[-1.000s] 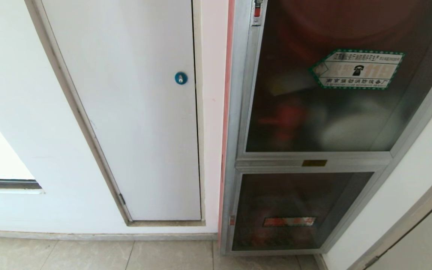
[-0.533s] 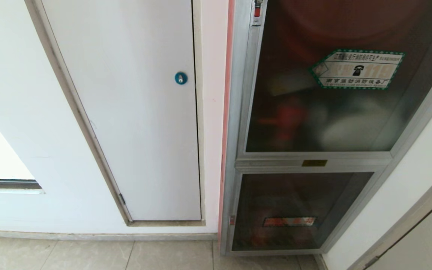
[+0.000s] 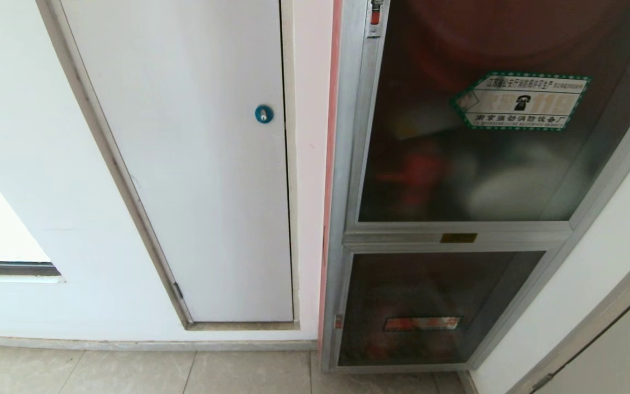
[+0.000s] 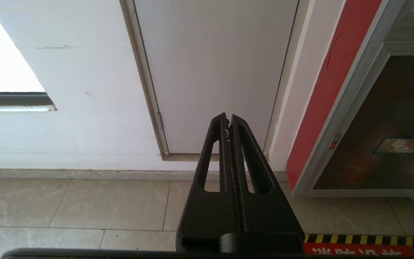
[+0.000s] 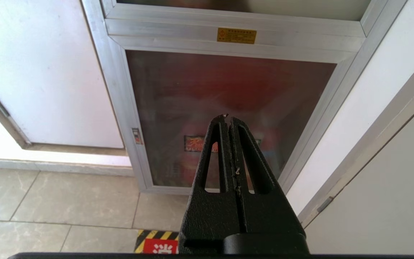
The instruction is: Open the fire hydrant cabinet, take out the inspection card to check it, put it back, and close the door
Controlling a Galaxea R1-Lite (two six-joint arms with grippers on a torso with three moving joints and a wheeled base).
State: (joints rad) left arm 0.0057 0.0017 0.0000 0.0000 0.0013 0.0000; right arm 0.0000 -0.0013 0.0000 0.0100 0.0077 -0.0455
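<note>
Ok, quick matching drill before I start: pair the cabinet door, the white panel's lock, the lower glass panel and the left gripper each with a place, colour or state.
Things:
1. door
2. round lock
3. lower glass panel
4. left gripper

Descriptions:
A. blue, on the white panel
B. shut and empty, low in front of the wall
C. closed, dark glass with a green-bordered sticker
D. carries a red label

Pairs: 1-C, 2-A, 3-D, 4-B
</note>
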